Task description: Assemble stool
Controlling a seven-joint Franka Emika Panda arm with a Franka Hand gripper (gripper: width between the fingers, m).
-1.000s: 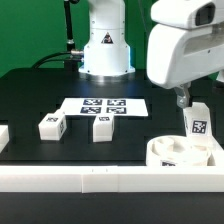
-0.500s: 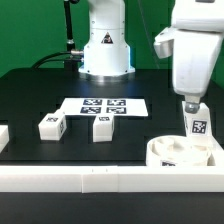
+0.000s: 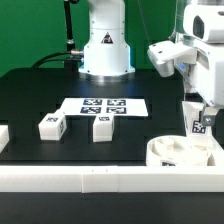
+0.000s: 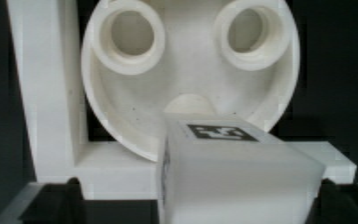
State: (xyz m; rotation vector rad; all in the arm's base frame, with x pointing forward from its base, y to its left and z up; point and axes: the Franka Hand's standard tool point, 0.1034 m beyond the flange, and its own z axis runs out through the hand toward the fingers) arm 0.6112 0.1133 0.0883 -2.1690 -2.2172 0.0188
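The black table (image 3: 30, 95) carries the white front rail (image 3: 80, 180) at six o'clock in the exterior view. The round seat (image 3: 178, 152) lies at four o'clock. The gripper (image 3: 199, 112) straddles an upright leg (image 3: 199, 126) at the seat's one o'clock, and it does not grip the leg. A loose leg (image 3: 50, 126) and another leg (image 3: 101, 127) sit at nine o'clock.

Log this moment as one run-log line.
gripper: over upright leg, not gripping | upright leg: on seat disc | two other legs: loose near marker board
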